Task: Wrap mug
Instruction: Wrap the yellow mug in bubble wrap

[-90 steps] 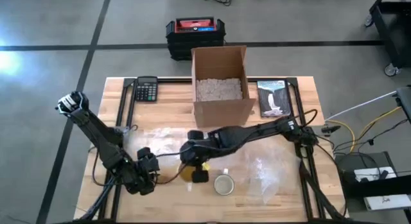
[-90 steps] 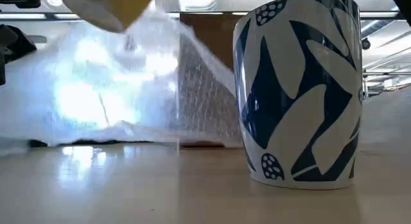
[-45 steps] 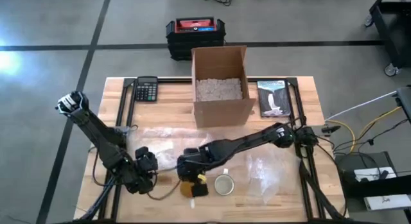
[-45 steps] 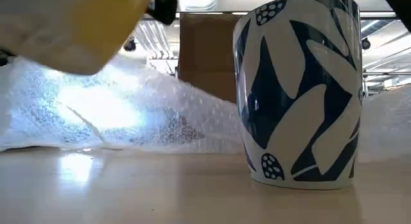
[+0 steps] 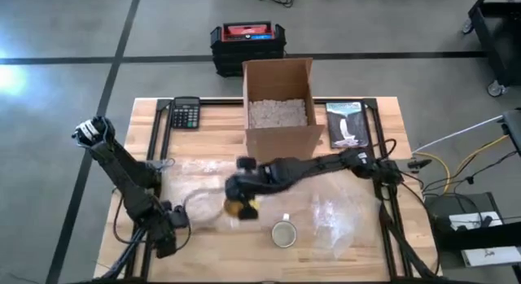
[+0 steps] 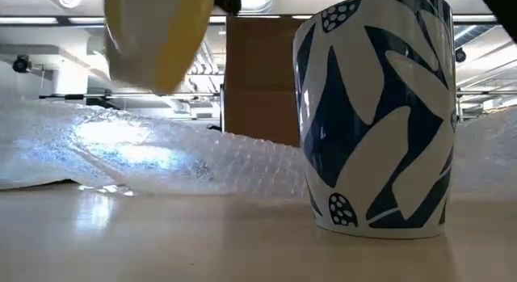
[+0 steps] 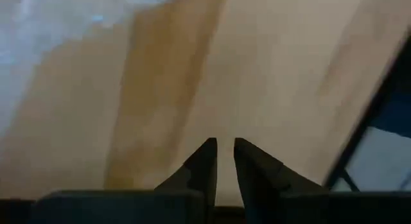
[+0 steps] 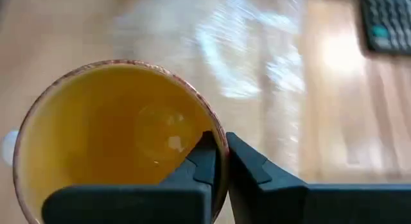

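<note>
Since 0.5 s ago, the right hand (image 8: 218, 161), gripping the yellow mug (image 8: 115, 137), lifted it.

Industrial lab/workshop: polished concrete floor (image 5: 65, 40) w/ taped lines, wooden workbench (image 5: 383, 251), toolbox (image 5: 247, 37), ceiling strip lights (image 6: 48, 22).

Blue-patterned mug (image 6: 376, 112) upright on table — yellow mug (image 6: 155, 35) above bubble wrap (image 6: 161, 157) (airborne).
</note>
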Motion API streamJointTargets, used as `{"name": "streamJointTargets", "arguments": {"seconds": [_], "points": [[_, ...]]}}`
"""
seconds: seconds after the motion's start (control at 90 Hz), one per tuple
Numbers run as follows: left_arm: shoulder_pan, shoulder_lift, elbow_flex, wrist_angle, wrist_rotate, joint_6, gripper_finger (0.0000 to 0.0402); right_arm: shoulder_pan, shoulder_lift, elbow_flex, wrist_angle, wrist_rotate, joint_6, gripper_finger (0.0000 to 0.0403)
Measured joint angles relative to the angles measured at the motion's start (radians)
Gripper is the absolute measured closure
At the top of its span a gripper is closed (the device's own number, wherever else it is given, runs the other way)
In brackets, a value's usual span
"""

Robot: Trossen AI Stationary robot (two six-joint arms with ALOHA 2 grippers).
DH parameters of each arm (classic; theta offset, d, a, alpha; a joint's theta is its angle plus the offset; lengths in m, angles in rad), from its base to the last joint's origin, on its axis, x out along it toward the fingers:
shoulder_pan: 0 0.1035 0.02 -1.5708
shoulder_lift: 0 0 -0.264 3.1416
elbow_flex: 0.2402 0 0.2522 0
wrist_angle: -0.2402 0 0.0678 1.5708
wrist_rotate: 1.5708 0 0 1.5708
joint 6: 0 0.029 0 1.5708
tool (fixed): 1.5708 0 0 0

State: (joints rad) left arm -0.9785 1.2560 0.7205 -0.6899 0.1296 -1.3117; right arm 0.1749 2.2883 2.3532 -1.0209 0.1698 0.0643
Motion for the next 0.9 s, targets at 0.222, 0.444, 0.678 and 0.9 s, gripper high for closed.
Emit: {"name": "streamJointTargets", "arguments": {"seconds": [0.222,0.444,0.678,0.9], "points": [[-0.012,-0.038,0.1,-0.064,-0.167,0.017,0.0366,-0.087,0.108,-0.004,-0.019,-0.08,-0.002,0.04],[-0.011,-0.049,0.111,-0.094,-0.491,0.099,0.0366,-0.098,0.152,-0.002,-0.006,-0.078,0.019,0.0391],[0.015,-0.049,0.11,-0.093,-0.754,0.182,0.0366,-0.092,0.102,-0.003,-0.044,-0.107,-0.006,0.0309],[0.066,-0.048,0.109,-0.094,-0.786,0.23,0.0366,-0.083,-0.047,0.0,-0.314,-0.144,0.011,0.0224]]}}
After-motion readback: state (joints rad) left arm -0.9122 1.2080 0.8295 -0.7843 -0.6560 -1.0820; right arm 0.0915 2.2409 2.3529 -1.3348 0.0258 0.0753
